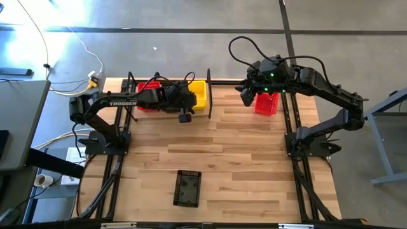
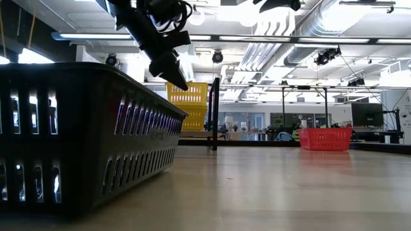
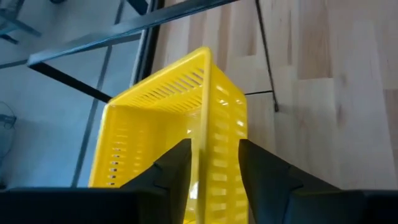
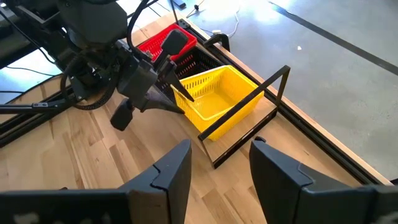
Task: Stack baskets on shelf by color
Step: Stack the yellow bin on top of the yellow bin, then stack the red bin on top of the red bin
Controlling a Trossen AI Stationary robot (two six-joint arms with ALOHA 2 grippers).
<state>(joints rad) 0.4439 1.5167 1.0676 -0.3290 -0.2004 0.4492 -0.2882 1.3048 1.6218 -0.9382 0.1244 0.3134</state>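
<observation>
A yellow basket [image 1: 199, 93] sits on the shelf [image 1: 229, 81] at the table's far edge, on top of a second yellow one [image 2: 192, 117]. My left gripper [image 3: 214, 168] is open and comes at it from the left. One finger is inside the basket and one outside, either side of its near-left wall [image 3: 205, 124]. Left of it stand a red basket [image 1: 146, 102] and a black mesh basket [image 4: 202, 62], partly under the arm. My right gripper [image 4: 221, 168] is open and empty, hovering beside another red basket [image 1: 268, 104] on the tabletop at the right.
One black basket [image 1: 187, 188] lies alone on the tabletop near the front edge and fills the left of the low view [image 2: 83, 141]. A black upright post [image 1: 208, 92] of the shelf frame stands just right of the yellow stack. Bare wood stretches between the shelf and the black basket.
</observation>
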